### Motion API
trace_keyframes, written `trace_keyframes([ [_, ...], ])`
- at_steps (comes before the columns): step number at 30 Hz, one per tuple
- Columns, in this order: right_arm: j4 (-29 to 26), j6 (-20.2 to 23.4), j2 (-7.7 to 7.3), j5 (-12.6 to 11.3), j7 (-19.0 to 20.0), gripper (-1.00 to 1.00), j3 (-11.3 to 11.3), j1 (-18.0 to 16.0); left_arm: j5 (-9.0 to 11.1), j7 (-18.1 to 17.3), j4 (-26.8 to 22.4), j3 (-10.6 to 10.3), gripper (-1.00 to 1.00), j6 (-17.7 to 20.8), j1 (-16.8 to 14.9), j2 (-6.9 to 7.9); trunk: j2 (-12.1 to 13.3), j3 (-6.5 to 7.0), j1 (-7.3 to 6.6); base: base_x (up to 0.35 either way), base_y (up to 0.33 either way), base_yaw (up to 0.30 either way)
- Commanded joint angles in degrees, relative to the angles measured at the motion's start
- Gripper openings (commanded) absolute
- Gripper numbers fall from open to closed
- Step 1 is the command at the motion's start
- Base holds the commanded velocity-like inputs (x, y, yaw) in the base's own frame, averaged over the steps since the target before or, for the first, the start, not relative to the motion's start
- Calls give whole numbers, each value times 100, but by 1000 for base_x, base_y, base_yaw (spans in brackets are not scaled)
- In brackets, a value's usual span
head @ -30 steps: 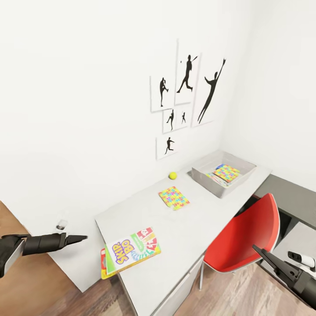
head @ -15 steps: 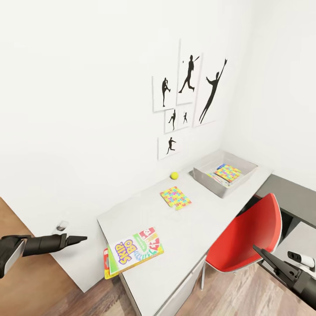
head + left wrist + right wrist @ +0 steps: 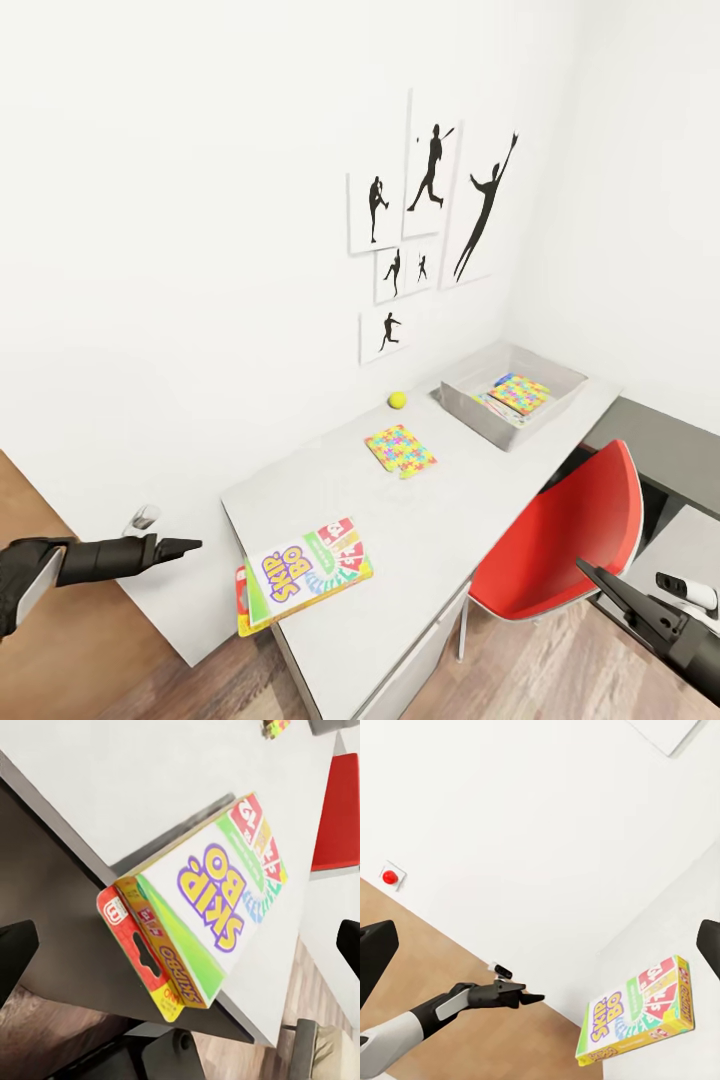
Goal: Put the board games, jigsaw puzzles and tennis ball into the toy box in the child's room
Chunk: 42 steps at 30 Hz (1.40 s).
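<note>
One board game lies at the table's [image 3: 440,520] near left corner, overhanging its edge: a green-edged Skip-Bo box [image 3: 308,570] [image 3: 221,904] [image 3: 639,1016] with yellow-orange sides and a red hang tab. One jigsaw puzzle [image 3: 399,449] lies mid-table, and the tennis ball [image 3: 397,400] sits by the wall. The grey toy box [image 3: 470,405] at the far end holds another jigsaw puzzle [image 3: 520,394] on something flat. My left gripper [image 3: 185,546] hovers left of the board game, open and empty. My right gripper [image 3: 592,574] hangs low beside the chair, open and empty.
A red chair [image 3: 560,535] [image 3: 339,806] is tucked at the table's front, between my right gripper and the table. A dark-topped side cabinet [image 3: 660,450] stands right of the table. A wood door is behind my left arm [image 3: 450,1003]. A red wall button [image 3: 390,877] is nearby.
The view shifted slightly at first. My left gripper has edged a little lower and toward the table corner. The toys and the right arm have not moved.
</note>
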Motion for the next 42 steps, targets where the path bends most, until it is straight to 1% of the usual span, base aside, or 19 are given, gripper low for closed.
trace_keyframes([
  [1, -5, 45, -4, -38, -7, 100, 0, 0, 26, -3, 2, -8, 100, 56, -4, -5, -53, -29, 26, 0, 0, 0],
  [3, -7, 49, -5, -39, -4, 100, -2, 0, 27, 2, 4, -9, 100, 59, -4, -31, -133, -65, 70, 0, 0, 0],
  [9, -10, 54, -7, -40, -1, 100, -8, 0, 20, 10, 14, -13, 100, 70, -4, -195, -374, -173, 202, 0, 0, 0],
  [15, -11, 54, -8, -40, 0, 100, -10, 0, 13, 12, 85, -18, 100, 68, -4, -266, -614, -280, 333, 0, 0, 0],
  [24, -11, 61, -8, -40, 0, 100, -16, 0, 5, 5, 378, -20, 100, 58, -23, -299, -975, -442, 531, 0, 0, 0],
  [36, -6, 63, -8, -40, 0, 100, -22, 0, 2, 10, 457, -18, 100, 82, -30, -300, -1457, -657, 795, 0, 0, 0],
  [42, -3, 63, -8, -40, 0, 100, -22, 0, 2, 12, 468, -13, 100, 190, -30, -297, -1697, -765, 926, 0, 0, 0],
])
